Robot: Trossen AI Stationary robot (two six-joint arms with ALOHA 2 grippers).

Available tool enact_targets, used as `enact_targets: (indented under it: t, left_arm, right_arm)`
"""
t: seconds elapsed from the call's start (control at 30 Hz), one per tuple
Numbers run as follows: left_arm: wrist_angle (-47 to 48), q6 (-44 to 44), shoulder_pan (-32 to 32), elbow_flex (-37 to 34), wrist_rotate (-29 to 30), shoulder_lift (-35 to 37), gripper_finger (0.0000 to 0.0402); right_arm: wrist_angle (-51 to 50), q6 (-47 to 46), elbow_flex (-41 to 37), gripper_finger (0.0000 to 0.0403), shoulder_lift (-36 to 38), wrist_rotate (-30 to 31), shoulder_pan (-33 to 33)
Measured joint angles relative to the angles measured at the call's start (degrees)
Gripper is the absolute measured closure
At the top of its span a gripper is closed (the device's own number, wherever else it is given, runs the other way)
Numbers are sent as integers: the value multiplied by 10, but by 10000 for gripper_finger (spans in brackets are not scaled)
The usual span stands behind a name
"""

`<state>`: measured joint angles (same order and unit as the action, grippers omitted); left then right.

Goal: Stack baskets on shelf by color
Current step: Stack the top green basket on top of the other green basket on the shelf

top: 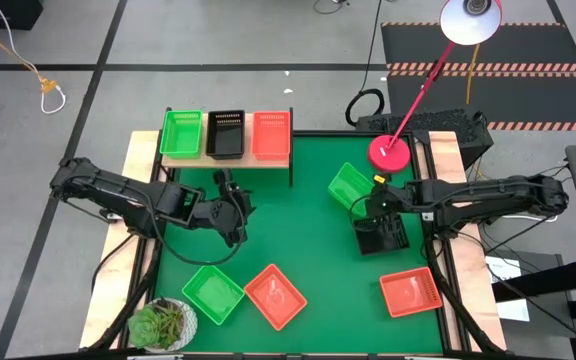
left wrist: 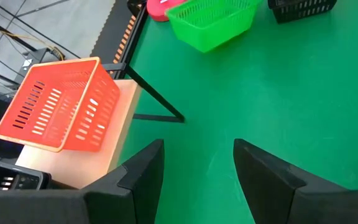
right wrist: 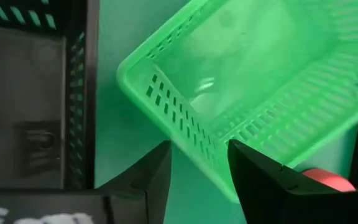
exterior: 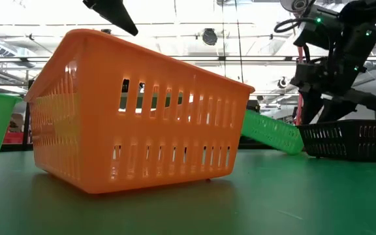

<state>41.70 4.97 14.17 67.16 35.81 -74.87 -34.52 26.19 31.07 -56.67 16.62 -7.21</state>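
Baskets point(top: 227, 133) three on shelf point(top: 290, 161), overhead; red one also in left wrist.

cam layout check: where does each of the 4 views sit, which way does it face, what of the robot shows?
High: overhead, straight down; both arms, shelf, mat.
Low: table height, facing across; red-orange basket up close, arms descending from above.
Left wrist: past left hand, open, toward the shelf corner.
Right wrist: past right hand, open, at the tilted green basket.
Shared: that green basket shows in all four views.
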Motion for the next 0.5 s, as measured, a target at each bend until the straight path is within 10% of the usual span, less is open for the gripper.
enact_targets:
  t: [0.5]
  left_arm:
    - [-16,-11,0,0,0,0,206]
  right_arm:
    - [25,37,-1,309,-34,-3,-4]
